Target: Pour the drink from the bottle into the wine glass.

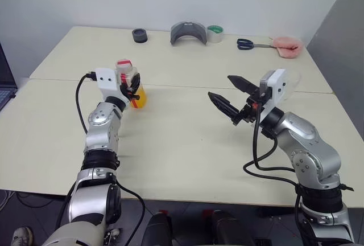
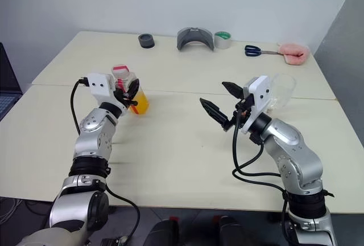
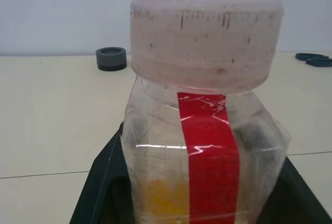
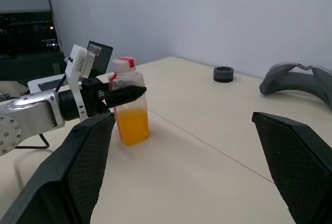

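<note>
Left claw (image 1: 134,90) is clamped on the bottle (image 1: 135,89), which stands upright on the table (image 1: 182,138) at its left side; black fingers (image 4: 127,95) grip the clear upper body, just above the liquid line. White-and-red cap (image 3: 206,40) is on, so nothing can pour yet as I read it. The drink (image 4: 132,124) fills roughly the lower half of the bottle, orange-yellow, level; none of it on the table that I can see. Moving right: right claw (image 1: 232,99) hangs above mid-table with jaws spread wide, holding nothing, pointing across toward the bottle. The wine glass (image 2: 280,93) sits just behind the right arm's wrist housing, toward the table's right side, mostly hidden by it; a clear rounded bowl shows past the white housing, looks empty, but stem and foot are covered so I can't confirm how it stands. Bottle and glass are well apart. Far edge clutter, unrelated: black ring (image 1: 139,35), grey curved part (image 1: 188,32), tape roll (image 1: 215,33), scissors (image 1: 250,44), pink cloth (image 1: 287,46). Status, my judgement: early stage. Grasp on the bottle is done; left to do are uncapping (likely the free right claw's job), carrying the bottle over to the glass, tilting, pouring. Risk: the glass is close to the right arm and could get knocked.
</note>
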{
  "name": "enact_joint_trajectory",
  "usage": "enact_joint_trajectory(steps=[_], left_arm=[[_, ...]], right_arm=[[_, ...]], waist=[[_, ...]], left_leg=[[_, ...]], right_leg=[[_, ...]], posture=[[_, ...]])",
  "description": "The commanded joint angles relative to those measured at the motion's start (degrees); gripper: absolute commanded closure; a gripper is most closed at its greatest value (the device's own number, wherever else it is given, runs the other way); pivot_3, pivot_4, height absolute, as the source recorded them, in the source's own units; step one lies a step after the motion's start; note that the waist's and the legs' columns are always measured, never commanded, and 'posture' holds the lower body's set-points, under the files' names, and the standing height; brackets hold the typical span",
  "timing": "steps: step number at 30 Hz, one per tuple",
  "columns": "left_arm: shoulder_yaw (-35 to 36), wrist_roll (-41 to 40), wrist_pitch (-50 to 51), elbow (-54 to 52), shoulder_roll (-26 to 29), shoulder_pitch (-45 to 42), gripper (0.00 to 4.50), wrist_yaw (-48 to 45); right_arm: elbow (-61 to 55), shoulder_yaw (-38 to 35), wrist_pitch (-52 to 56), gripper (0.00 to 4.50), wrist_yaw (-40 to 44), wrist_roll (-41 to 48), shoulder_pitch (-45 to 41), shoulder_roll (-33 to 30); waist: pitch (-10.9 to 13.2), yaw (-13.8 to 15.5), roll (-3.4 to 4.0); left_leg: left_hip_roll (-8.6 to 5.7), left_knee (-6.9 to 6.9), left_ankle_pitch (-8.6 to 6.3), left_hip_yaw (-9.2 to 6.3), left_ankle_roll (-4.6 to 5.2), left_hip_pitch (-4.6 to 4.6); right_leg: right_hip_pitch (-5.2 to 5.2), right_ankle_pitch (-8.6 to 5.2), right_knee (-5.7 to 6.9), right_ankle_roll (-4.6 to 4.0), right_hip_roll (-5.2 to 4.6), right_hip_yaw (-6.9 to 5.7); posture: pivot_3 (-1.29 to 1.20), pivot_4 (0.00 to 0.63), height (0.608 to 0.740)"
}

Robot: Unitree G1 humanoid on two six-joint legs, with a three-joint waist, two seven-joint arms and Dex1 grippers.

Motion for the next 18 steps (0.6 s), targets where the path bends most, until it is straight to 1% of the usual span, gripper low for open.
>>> enact_joint_trajectory(steps=[1, 4, 8, 11, 15, 18], left_arm=[[-1.75, 0.54, 1.67, -5.46, -0.1, -1.03, 2.7, -0.52], [-4.88, -0.24, 6.95, -11.39, -1.19, -1.12, 2.7, -3.02], [-9.38, -1.05, 12.46, -17.36, -1.37, -1.03, 2.7, -8.94], [-13.02, -0.48, 13.05, -20.44, -0.85, -0.32, 2.7, -13.95], [-16.99, -0.46, 14.23, -23.35, -0.81, 0.96, 2.7, -19.65], [-18.34, -1.28, 14.6, -23.57, -1.29, 0.63, 2.7, -22.85]], right_arm=[[0.0, -0.08, -1.04, 0.0, -0.76, -0.91, -2.48, 0.16], [2.31, 1.09, -0.99, 0.0, -1.15, -2.14, -5.88, 0.85], [5.93, 1.76, 0.03, 0.0, -2.57, -3.06, -11.05, 2.55], [7.38, 2.85, 0.35, 0.0, -2.49, -4.13, -12.61, 2.54], [8.17, 2.38, 1.85, 0.0, -2.93, -3.18, -14.72, 3.88], [9.42, 4.79, 2.5, 0.0, -0.88, -5.37, -15.57, 2.21]], waist=[[0.0, 0.0, 0.0], [0.0, 0.21, 0.0], [0.01, 0.23, 0.01], [0.01, 0.27, 0.01], [0.03, 0.2, 0.05], [0.04, 0.23, 0.06]], left_leg=[[0.0, 0.0, 0.0, 0.0, 0.0, 0.0], [-0.01, 0.02, 0.0, -0.01, 0.0, -0.04], [0.0, 0.05, 0.01, -0.02, -0.01, -0.08], [0.0, 0.03, 0.01, -0.02, -0.01, -0.08], [0.0, 0.04, 0.01, 0.02, -0.01, -0.08], [0.0, 0.04, 0.01, -0.01, -0.01, -0.09]], right_leg=[[0.0, 0.0, 0.0, 0.0, 0.0, 0.0], [-0.01, 0.0, 0.0, 0.01, 0.0, -0.01], [-0.05, 0.01, 0.02, 0.0, 0.01, -0.02], [-0.05, 0.01, 0.01, -0.01, 0.01, -0.02], [-0.06, 0.01, 0.01, -0.01, 0.01, 0.03], [-0.08, 0.01, 0.02, -0.01, 0.01, 0.0]], posture=[[0.0, 0.15, 0.74], [0.0, 0.15, 0.74], [0.0, 0.15, 0.74], [0.0, 0.15, 0.74], [0.0, 0.15, 0.74], [0.0, 0.15, 0.74]])
